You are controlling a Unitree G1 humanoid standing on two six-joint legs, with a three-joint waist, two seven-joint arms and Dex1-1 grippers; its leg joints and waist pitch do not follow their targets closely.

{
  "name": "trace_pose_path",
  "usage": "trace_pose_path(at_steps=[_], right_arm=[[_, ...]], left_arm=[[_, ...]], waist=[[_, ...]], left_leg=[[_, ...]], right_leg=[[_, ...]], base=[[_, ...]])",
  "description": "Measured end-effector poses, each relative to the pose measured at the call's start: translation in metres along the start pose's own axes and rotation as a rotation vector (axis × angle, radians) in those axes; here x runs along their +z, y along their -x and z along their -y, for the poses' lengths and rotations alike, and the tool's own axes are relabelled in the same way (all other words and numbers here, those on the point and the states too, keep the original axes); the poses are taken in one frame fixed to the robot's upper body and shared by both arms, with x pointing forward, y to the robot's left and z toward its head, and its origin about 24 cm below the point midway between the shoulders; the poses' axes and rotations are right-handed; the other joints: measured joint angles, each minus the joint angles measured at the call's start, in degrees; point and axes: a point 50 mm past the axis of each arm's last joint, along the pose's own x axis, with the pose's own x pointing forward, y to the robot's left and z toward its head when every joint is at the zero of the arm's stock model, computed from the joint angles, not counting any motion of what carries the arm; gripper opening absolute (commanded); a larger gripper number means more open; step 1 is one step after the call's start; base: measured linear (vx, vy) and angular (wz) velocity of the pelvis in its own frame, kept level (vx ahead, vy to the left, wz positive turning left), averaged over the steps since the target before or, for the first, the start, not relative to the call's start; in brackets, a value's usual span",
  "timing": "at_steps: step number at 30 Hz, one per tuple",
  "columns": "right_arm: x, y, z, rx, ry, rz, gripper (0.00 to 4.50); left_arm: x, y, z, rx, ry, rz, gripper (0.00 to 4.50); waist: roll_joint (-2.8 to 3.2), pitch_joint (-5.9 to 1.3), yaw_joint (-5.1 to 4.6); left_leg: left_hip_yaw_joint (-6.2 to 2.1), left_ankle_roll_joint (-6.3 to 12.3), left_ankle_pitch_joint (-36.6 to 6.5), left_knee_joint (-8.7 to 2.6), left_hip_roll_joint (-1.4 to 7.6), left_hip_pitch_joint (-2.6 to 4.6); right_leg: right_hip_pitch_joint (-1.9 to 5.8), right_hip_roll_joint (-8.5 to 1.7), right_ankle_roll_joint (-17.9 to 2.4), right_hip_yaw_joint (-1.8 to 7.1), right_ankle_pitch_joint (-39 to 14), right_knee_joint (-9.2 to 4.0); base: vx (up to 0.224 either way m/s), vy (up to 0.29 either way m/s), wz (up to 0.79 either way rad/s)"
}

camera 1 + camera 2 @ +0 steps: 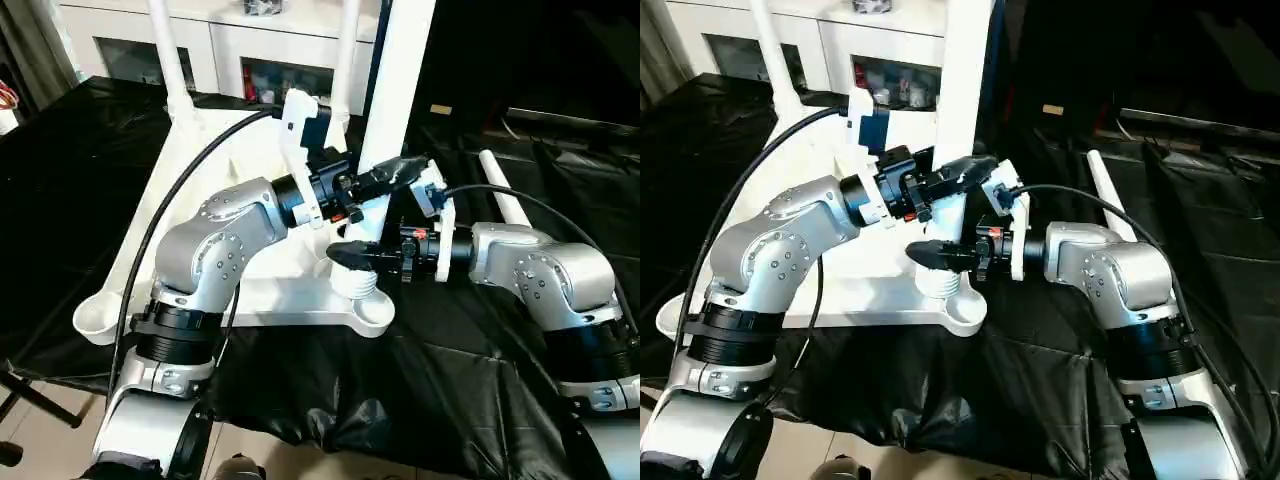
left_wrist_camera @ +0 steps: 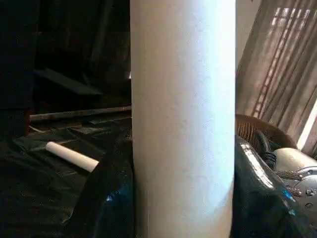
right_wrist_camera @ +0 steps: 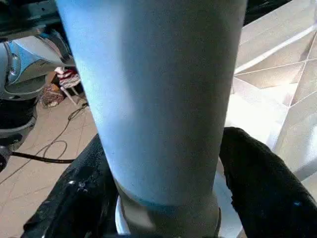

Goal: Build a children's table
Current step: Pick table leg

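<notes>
I see the tabletop (image 1: pixel 270 290) lying upside down on the black cover (image 1: pixel 470 380) of the work table, all white plastic, its underside ribbed with raised diagonal braces that show clearly in the right wrist view. Its near corners end in rounded cup-like sockets; the near-left socket (image 1: pixel 100 318) stands open. Two legs (image 1: pixel 165 50) rise from the far corners, thin white tubes reaching past the top of the head views. A third leg (image 1: pixel 400 80) stands upright at the near-right corner, a thick white tube, its ribbed lower end (image 1: pixel 354 282) sitting at the socket (image 1: pixel 372 312) there; I cannot tell how far it is seated. My left gripper (image 1: pixel 398 172) is clamped on this leg partway up, its black fingers (image 2: pixel 106 198) pressed on either side of the tube in the left wrist view. My right gripper (image 1: pixel 350 256) grips the same leg lower down, just above the ribbed end, with its fingers (image 3: pixel 257 183) closed against both sides. A fourth leg (image 1: pixel 505 200) lies loose on the black cover to the right, beyond my right forearm, apart from the tabletop. White cabinets (image 1: pixel 250 55) stand behind the table.
</notes>
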Motion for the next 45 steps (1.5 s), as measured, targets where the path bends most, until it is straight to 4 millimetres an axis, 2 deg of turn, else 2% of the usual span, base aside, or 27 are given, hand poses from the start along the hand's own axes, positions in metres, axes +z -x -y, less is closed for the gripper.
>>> trace_pose_path(at_steps=[16,18,21,22,23,31,32,34,40,45], right_arm=[[0.0,-0.004,0.001,0.02,-0.018,0.037,3.15],[0.0,-0.004,0.001,0.02,-0.018,0.037,2.88],[0.0,-0.004,0.0,0.032,-0.02,0.041,2.75],[0.0,-0.004,0.0,0.032,-0.021,0.041,2.47],[0.0,-0.005,0.0,0.033,-0.021,0.041,2.39],[0.001,-0.006,-0.002,0.041,0.0,0.047,2.05],[0.001,-0.006,-0.002,0.041,0.002,0.048,2.04],[0.001,-0.006,-0.001,0.04,0.006,0.049,2.04],[0.003,-0.006,-0.001,0.021,0.023,0.071,1.96],[0.0,-0.009,0.001,-0.022,0.017,0.098,1.93]], left_arm=[[0.0,0.001,0.0,-0.003,0.015,0.005,1.91],[0.0,0.001,0.0,-0.005,0.019,0.006,1.9],[0.0,0.001,0.0,-0.004,0.018,0.006,1.9],[0.0,0.001,0.0,-0.004,0.018,0.005,1.9],[0.0,0.001,0.0,-0.004,0.017,0.005,1.9],[0.001,0.002,-0.001,-0.001,0.017,0.007,1.9],[0.001,0.002,-0.001,-0.001,0.015,0.008,2.25],[0.001,0.002,-0.001,0.001,0.014,0.011,2.6],[0.003,-0.002,-0.002,0.032,0.031,0.064,3.03],[0.017,-0.003,-0.005,0.084,0.03,0.219,3.04]], waist=[[0.0,0.0,0.03],[0.0,0.0,0.02],[0.0,0.0,0.03],[0.0,0.0,0.02],[0.0,0.0,0.03],[0.0,0.0,0.03],[0.0,0.0,0.02],[0.0,-0.01,0.01],[0.0,0.0,0.1],[0.01,-0.01,0.1]], left_leg=[[0.0,0.0,0.0,0.01,0.0,0.0],[0.0,0.0,0.0,0.01,0.0,0.0],[0.0,0.0,0.0,0.01,0.0,0.0],[0.0,0.0,0.0,0.01,0.0,0.0],[0.0,0.0,0.0,0.01,0.0,0.0],[0.0,0.0,0.0,0.02,0.0,0.0],[0.0,0.0,0.0,0.02,0.0,0.0],[0.0,0.0,0.0,0.02,0.0,0.0],[-0.01,0.0,0.0,0.03,0.0,0.0],[-0.02,0.0,0.0,0.05,0.01,0.0]], right_leg=[[0.0,0.0,0.0,0.0,0.0,0.0],[0.0,0.0,0.0,0.0,0.0,0.0],[0.0,0.0,0.0,0.0,0.0,0.0],[0.0,0.0,0.0,0.0,0.0,0.01],[0.0,0.0,0.0,0.0,0.0,0.01],[0.01,0.0,-0.01,0.0,0.0,0.01],[0.01,0.0,-0.01,0.0,0.0,0.01],[0.01,0.0,-0.01,0.0,0.01,0.01],[0.01,0.0,-0.02,0.0,0.01,0.02],[0.01,0.0,-0.03,-0.01,0.03,0.02]], base=[[0.0,0.0,0.0],[0.0,0.0,0.0],[0.0,0.0,0.0],[0.0,0.0,0.0],[0.0,0.0,0.0],[0.0,0.0,0.0],[0.0,0.0,0.0],[0.0,0.0,0.0],[0.0,0.0,0.0],[0.0,0.0,0.0]])
